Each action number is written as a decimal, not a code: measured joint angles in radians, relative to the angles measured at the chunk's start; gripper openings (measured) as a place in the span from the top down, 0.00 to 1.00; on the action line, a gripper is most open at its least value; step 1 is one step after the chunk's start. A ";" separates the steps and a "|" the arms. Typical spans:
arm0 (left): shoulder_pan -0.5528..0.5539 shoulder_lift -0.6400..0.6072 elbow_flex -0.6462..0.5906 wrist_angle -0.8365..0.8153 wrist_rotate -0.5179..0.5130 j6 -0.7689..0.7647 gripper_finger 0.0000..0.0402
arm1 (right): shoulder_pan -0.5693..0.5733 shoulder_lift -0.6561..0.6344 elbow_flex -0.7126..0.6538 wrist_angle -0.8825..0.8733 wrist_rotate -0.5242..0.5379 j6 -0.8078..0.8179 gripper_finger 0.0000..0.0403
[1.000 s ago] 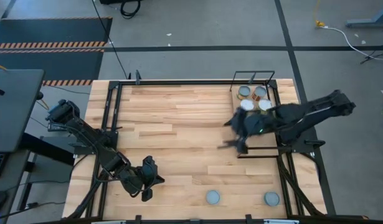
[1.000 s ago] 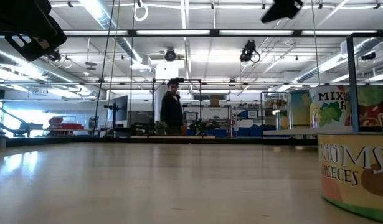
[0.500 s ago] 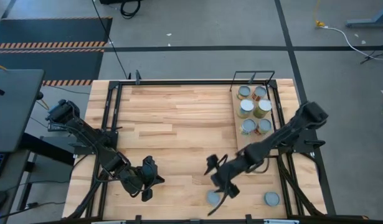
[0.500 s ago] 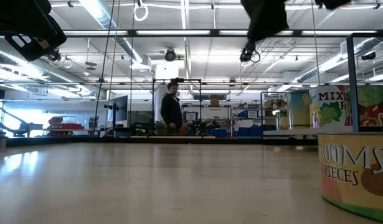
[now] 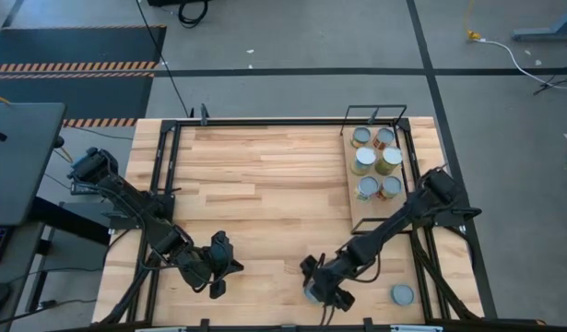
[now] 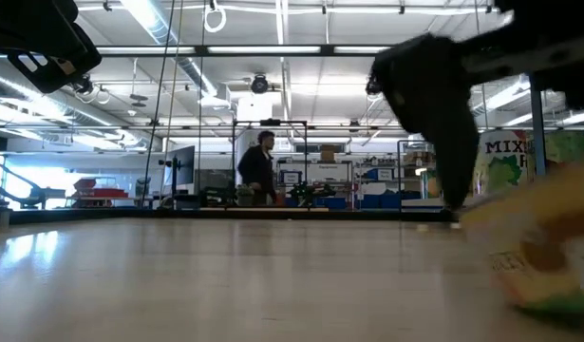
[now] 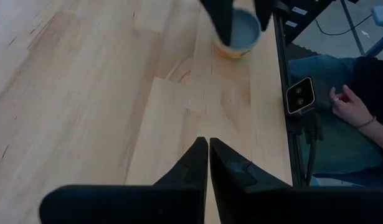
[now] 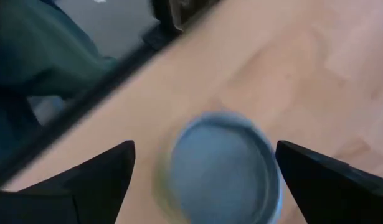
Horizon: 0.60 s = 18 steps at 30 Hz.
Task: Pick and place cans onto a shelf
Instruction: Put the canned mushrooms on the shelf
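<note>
A can with a silver-grey top (image 8: 222, 168) is tipped on the edge of its base on the pale tabletop near the near edge; it also shows in the left wrist view (image 7: 238, 31). My right gripper (image 8: 205, 149) is open just above it, one finger on either side. I cannot tell whether the fingers touch it. In the high view the gripper (image 5: 318, 284) covers most of this can. A second can (image 5: 402, 295) stands to the right. Several cans (image 5: 375, 159) stand on the brown shelf (image 5: 371, 214) at the far right. My left gripper (image 7: 208, 146) is shut and empty at the near left (image 5: 217, 267).
A black frame rail (image 5: 292, 122) runs around the tabletop. A small camera box (image 7: 300, 96) sits at the near edge, with a person's hand (image 7: 347, 102) just beyond it. A person (image 6: 255, 171) stands far off in the room behind the table.
My right gripper has swung from beside the shelf toward the table's near edge and come down over the can there, staying open. The cans on the shelf that the arm hid now show.
</note>
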 joint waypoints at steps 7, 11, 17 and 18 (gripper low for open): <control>0.000 0.000 0.000 0.000 0.000 0.000 0.94 | -0.007 0.021 -0.001 -0.002 0.024 -0.042 0.03; 0.000 0.000 0.000 0.005 0.000 0.000 0.94 | -0.007 -0.005 -0.001 0.000 0.026 -0.027 0.03; 0.000 0.000 0.000 0.007 0.000 0.000 0.94 | -0.010 -0.011 -0.001 0.043 0.026 0.000 0.03; 0.000 0.000 0.000 0.007 0.000 0.000 0.94 | -0.012 -0.003 -0.001 0.059 0.026 0.000 0.03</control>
